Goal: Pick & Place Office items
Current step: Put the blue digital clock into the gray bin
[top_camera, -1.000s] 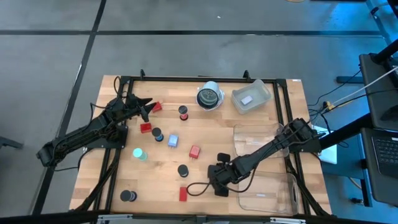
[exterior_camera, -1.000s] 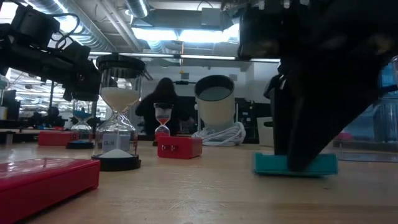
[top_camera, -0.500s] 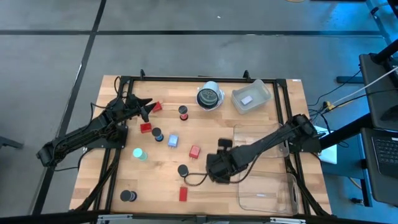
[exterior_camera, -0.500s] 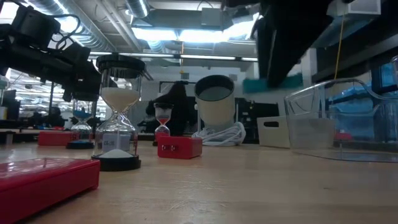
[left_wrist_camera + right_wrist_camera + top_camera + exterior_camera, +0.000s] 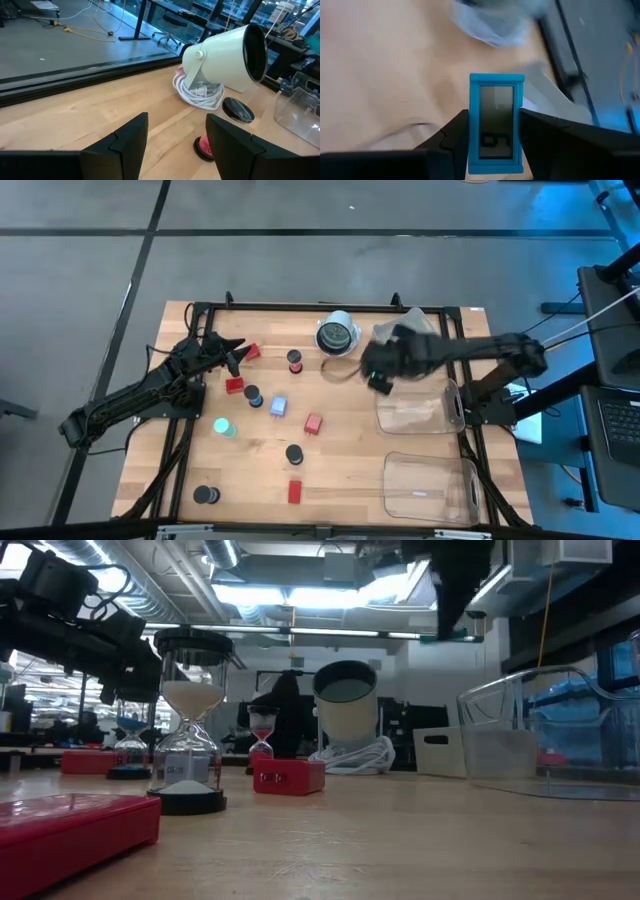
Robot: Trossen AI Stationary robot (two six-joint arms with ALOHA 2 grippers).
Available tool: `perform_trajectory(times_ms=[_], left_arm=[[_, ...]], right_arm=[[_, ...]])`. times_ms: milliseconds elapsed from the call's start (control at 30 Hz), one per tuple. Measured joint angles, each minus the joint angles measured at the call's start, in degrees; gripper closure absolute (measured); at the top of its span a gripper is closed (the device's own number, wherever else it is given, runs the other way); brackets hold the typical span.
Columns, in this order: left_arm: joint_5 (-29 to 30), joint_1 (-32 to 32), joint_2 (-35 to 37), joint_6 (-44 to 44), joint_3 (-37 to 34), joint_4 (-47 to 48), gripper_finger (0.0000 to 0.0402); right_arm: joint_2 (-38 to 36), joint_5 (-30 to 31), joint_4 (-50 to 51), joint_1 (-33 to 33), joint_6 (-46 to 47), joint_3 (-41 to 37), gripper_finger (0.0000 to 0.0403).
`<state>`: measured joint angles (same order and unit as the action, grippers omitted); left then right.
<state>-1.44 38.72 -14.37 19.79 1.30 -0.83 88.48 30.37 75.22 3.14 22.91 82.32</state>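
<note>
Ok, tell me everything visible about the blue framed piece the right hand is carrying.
The blue timer is a flat rectangle with a bright blue plastic-looking frame around a grey display showing one dark digit. The right hand is shut on its two long sides, holding it off the table. In the low view only a teal edge shows, high up.

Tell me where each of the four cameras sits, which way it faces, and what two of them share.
High view: overhead, straight down on the table; both arms show.
Low view: at tabletop height, level across the table past an hourglass; the right arm shows at the top.
Left wrist view: past the open left hand toward the white lamp.
Right wrist view: past the right hand, shut on a blue timer.
Shared: the lamp, also seen from overhead.
</note>
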Motion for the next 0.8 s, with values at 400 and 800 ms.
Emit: perform_trajectory(times_ms=[400, 800], left_arm=[[0.4, 0.0, 0.0, -3.0, 0.0, -0.2, 0.0206], [0.6, 0.0, 0.0, -5.1, 0.0, -0.2, 0.0206]], right_arm=[[-9.6, -3.7, -24.2, -27.6, -1.7, -28.0, 0.0266], [-4.9, -14.6, -34.6, -37.6, 2.0, -29.5, 0.0262]])
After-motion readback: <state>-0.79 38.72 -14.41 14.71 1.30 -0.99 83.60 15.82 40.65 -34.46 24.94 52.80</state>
